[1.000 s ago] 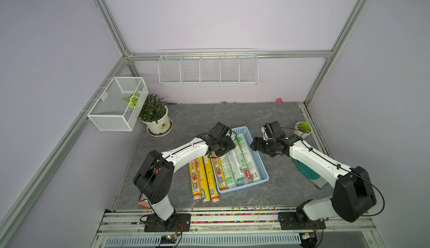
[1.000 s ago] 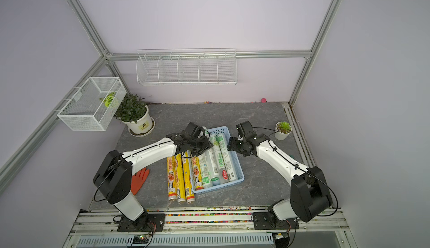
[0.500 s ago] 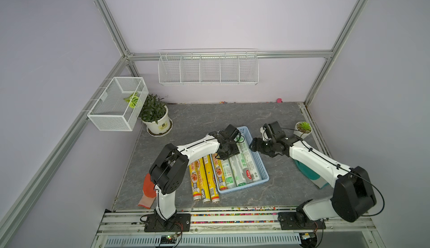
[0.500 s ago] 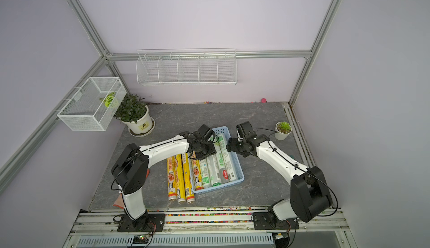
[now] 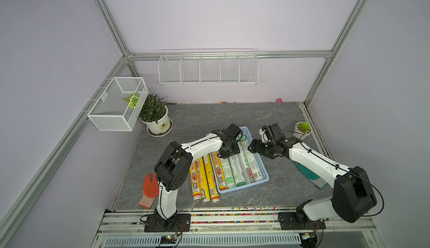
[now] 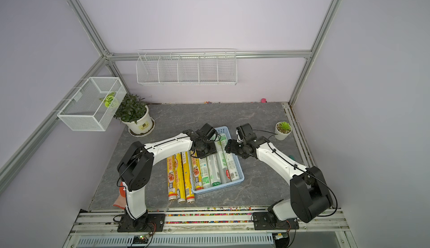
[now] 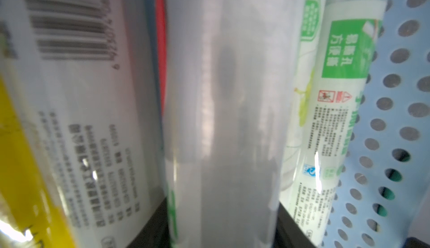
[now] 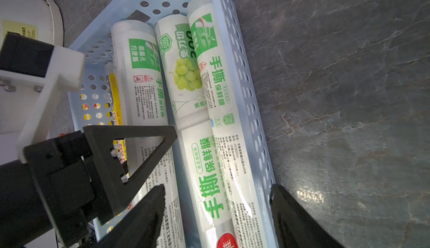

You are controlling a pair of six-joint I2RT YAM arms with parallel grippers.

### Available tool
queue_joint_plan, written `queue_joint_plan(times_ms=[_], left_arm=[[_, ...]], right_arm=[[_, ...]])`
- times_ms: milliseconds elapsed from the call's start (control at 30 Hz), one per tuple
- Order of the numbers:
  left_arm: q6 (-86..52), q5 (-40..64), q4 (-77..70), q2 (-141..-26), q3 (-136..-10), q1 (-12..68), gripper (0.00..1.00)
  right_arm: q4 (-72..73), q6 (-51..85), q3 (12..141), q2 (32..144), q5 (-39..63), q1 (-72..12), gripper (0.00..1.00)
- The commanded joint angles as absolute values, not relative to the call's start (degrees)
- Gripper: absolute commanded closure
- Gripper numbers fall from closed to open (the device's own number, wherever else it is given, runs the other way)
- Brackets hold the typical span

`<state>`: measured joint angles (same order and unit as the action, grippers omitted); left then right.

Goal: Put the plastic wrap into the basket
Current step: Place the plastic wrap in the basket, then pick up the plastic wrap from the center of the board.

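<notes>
Orange glove [image 5: 150,188] lies at the far left. Next, three yellow rolls [image 5: 204,179] of plastic wrap rest side by side on the table [image 5: 209,118], just beside the basket [image 5: 244,185], which holds five more (one yellow, the rest clear with green print). Over its far end the left gripper [image 5: 230,152] is clamped on a clear roll [image 7: 221,118]. At the basket's right rim the right gripper [image 5: 251,147] hovers, jaws apart, empty.

The light-blue basket [image 5: 244,186], its walls pierced with rows of round holes, sits flat on the grey table [image 5: 209,118]. Plastic wrap lies lengthwise in it, side by side: several clear-white rolls [image 5: 246,165] with green print and one yellow roll [image 5: 220,174]. Three more yellow rolls [image 5: 204,179] lie parallel on the table, just beside the basket.
</notes>
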<state>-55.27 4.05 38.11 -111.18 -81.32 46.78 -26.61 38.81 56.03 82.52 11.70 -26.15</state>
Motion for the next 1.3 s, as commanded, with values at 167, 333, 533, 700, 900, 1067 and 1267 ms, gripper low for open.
queue_joint_plan(times_ms=[167,333,533,700,900,1067,1267], left_arm=[[-53.97,3.38,40.41,-109.76,-83.66,47.07,0.41],[-54.09,2.81,40.52,-109.37,-83.17,47.04,0.40],[-54.21,2.41,41.05,-109.01,-83.33,47.14,0.44],[-53.29,0.94,43.32,-107.97,-84.49,47.20,0.41],[-52.47,3.79,44.02,-105.67,-84.03,47.13,0.42],[-52.31,0.08,45.12,-103.56,-83.94,47.14,0.42],[-52.06,-8.57,45.97,-98.15,-82.65,47.19,0.48]], right_arm=[[-25.85,39.73,54.74,81.28,11.78,-26.06,0.23],[-25.83,39.73,54.04,80.90,11.13,-26.09,0.23],[-25.18,40.08,53.72,81.24,11.38,-26.00,0.23],[-24.96,40.06,54.13,81.66,11.35,-26.09,0.23],[-24.92,40.08,54.23,81.74,11.07,-26.07,0.23],[-25.02,39.90,54.49,81.51,11.34,-26.03,0.23],[-25.00,38.21,55.65,79.51,13.46,-26.25,0.24]])
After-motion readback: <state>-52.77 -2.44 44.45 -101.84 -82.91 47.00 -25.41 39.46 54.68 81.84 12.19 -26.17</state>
